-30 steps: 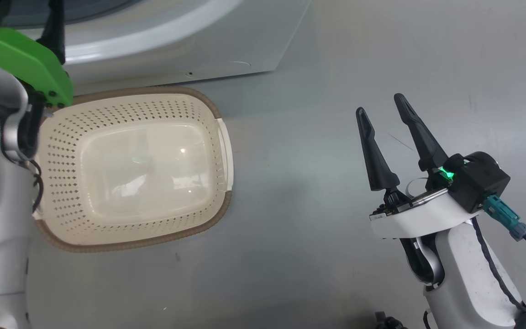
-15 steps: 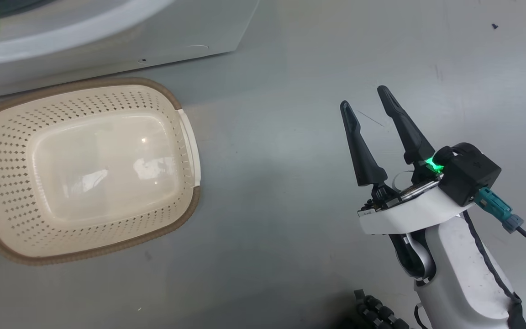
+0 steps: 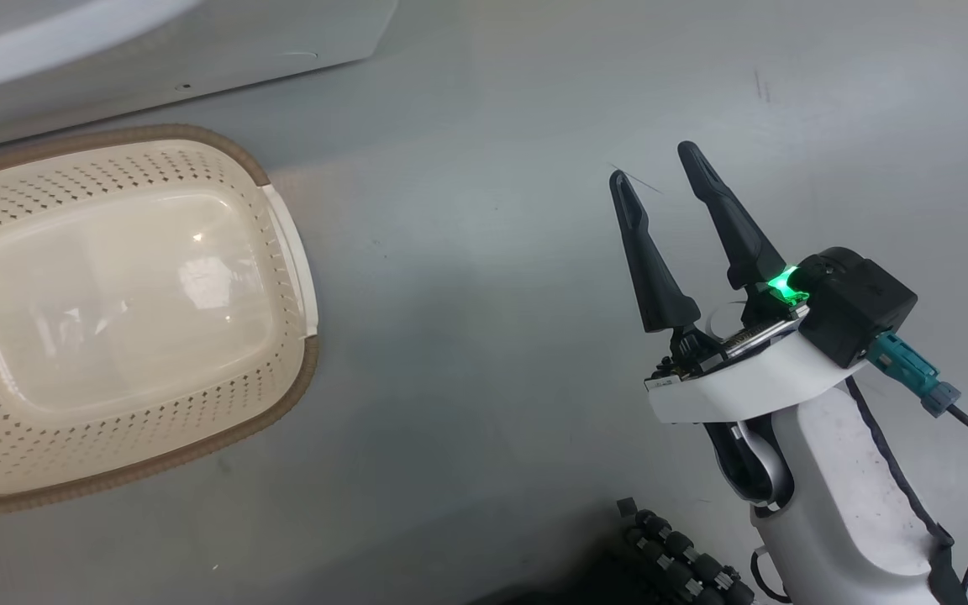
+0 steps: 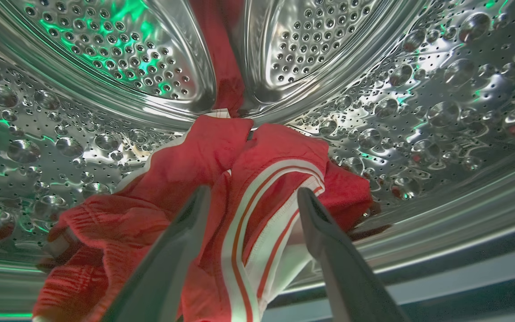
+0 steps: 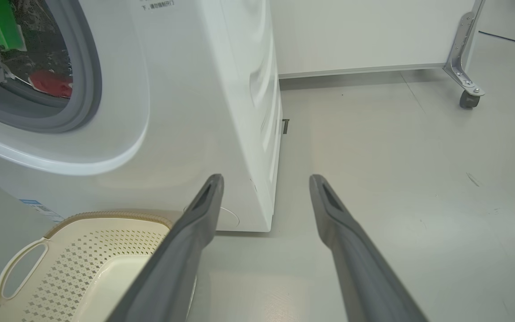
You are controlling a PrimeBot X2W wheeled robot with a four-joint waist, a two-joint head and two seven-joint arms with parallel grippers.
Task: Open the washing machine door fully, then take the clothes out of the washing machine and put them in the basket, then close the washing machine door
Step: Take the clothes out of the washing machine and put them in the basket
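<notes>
Right gripper (image 3: 652, 164) stands at 3 o'clock in the head view, fingers spread wide and bare over the grey floor (image 3: 492, 353). It is well apart from the basket (image 3: 306, 370) at 9 o'clock, which holds nothing yet, and the washing machine (image 3: 198, 50) shows as a white edge at 11 o'clock. Over the last second basket and machine have slid together toward 9 o'clock, so the camera has turned, not the things, while the right gripper has kept its spread. In the left wrist view the left gripper (image 4: 254, 191) is inside the steel drum (image 4: 418, 89), jaws wide, fingers straddling the clothes (image 4: 262, 161), a red heap with white stripes at 6 o'clock; whether they touch the cloth I cannot tell. In the right wrist view a red patch sits in the machine's opening at 10 o'clock, the basket at 7 o'clock. The robot seems to be leaning in for a first grab; closing on the cloth comes next.
</notes>
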